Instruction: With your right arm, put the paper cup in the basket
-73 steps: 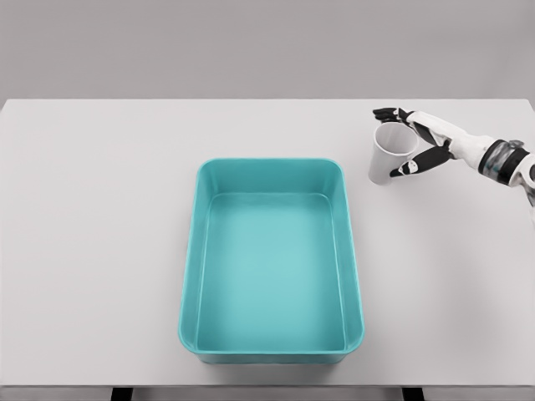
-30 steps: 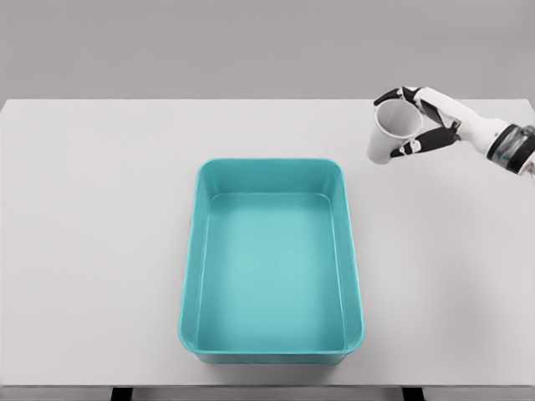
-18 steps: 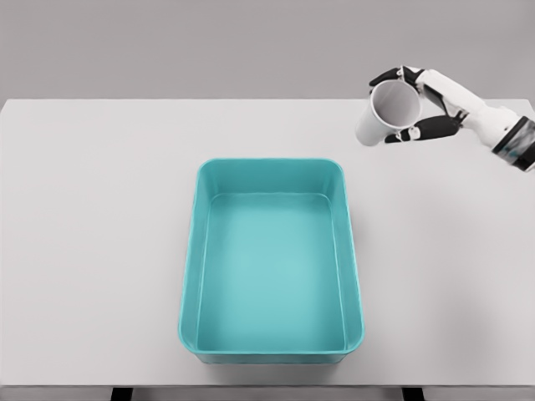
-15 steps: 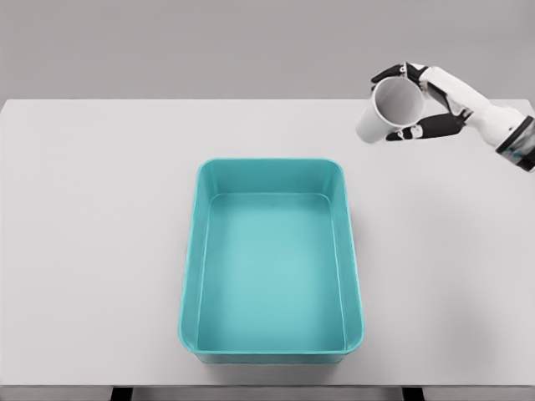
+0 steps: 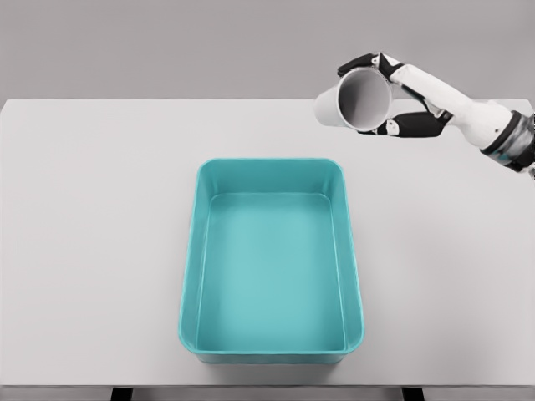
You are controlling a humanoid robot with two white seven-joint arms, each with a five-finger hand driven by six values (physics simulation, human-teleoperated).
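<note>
A white paper cup hangs in the air above the far right of the table, tipped almost on its side with its mouth facing me. My right hand is shut on the cup, its dark fingertips wrapped over the rim and under the wall, and its white arm comes in from the right edge. The teal basket, a rectangular tub, stands in the middle of the table with nothing inside. The cup is beyond and slightly right of the basket's far right corner. My left arm does not show.
The white table spans the whole width of the view, with its front edge along the bottom. A plain grey wall stands behind it.
My right hand has lifted the cup off the table and carried it up and to the left, toward the basket's far right corner. The cup has tipped further onto its side.
</note>
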